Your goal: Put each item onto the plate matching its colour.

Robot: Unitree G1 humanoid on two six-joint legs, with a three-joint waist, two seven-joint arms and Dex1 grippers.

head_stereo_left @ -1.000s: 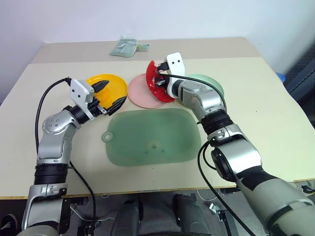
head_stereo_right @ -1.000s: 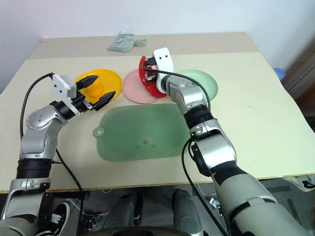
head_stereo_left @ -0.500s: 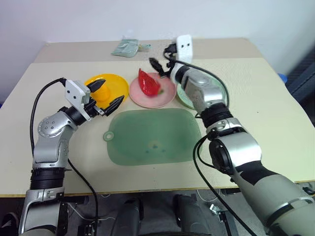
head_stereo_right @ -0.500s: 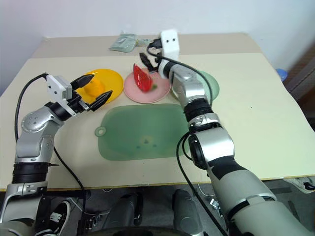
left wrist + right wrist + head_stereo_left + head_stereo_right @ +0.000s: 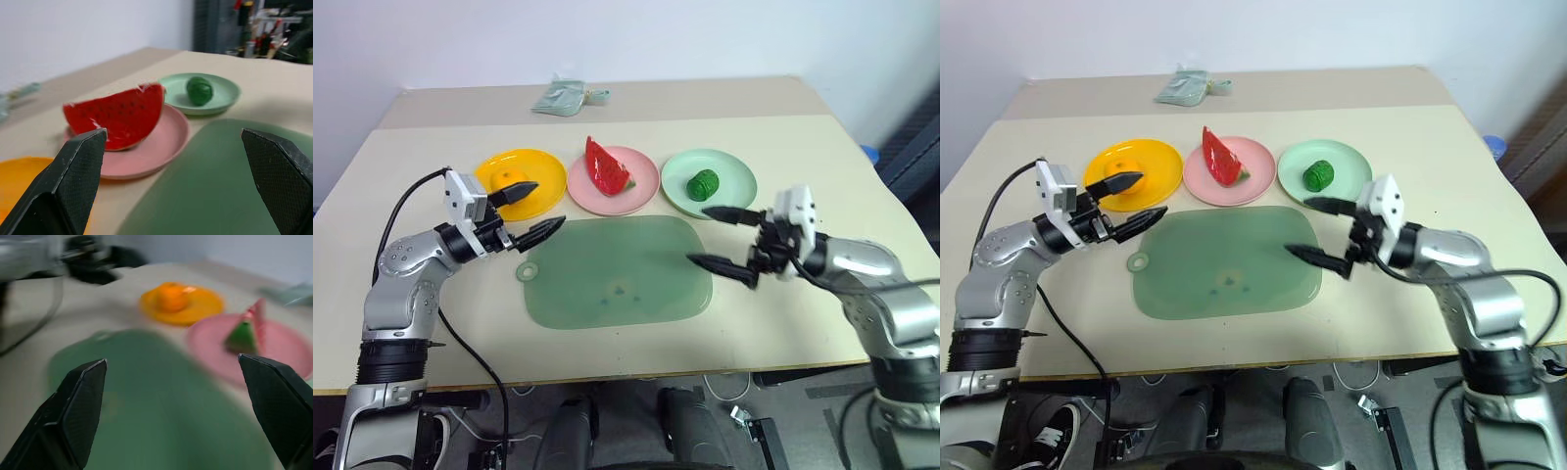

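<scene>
Three plates stand in a row behind the green mat (image 5: 617, 272). The orange fruit (image 5: 1119, 168) rests on the yellow plate (image 5: 540, 168). On the pink plate (image 5: 641, 191) the red watermelon slice (image 5: 607, 166) stands on its rind. The dark-green ball (image 5: 702, 183) lies on the mint plate (image 5: 734, 171). My left gripper (image 5: 550, 204) is open and empty at the mat's left corner, just in front of the yellow plate. Over the mat's right edge my right gripper (image 5: 697, 234) is open and empty, pointing left, in front of the mint plate.
A small pale-green pouch (image 5: 563, 95) lies at the back of the table, behind the plates. The table's right part (image 5: 842, 176) beyond the mint plate is bare tabletop. Nothing lies on the mat.
The right gripper let the watermelon slice go onto the pink plate, opened, and drew back to the mat's right edge. The left gripper pulled back slightly.
</scene>
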